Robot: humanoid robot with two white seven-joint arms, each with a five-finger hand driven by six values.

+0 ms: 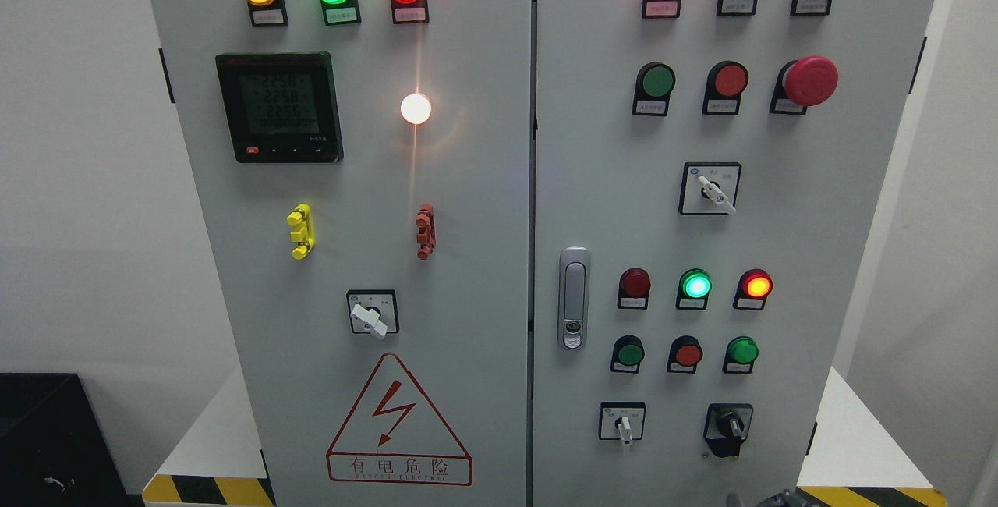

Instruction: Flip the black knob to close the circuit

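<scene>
Still, we are judging the reach as not yet begun: the black knob [728,427] is sitting untouched at the lower right of the grey cabinet [468,273], right of a white-handled switch [623,423]. Only a dark bit of arm, perhaps the right hand [768,498], is peeking in below; we cannot tell its fingers. Next we are needing a lift toward the knob. White walls are flanking the cabinet.

From my seat at the controls, what I can see of my own body is a dark grey, rounded sliver of the right arm [772,498] poking up at the bottom edge, right of the middle, too cropped to tell its pose.
</scene>
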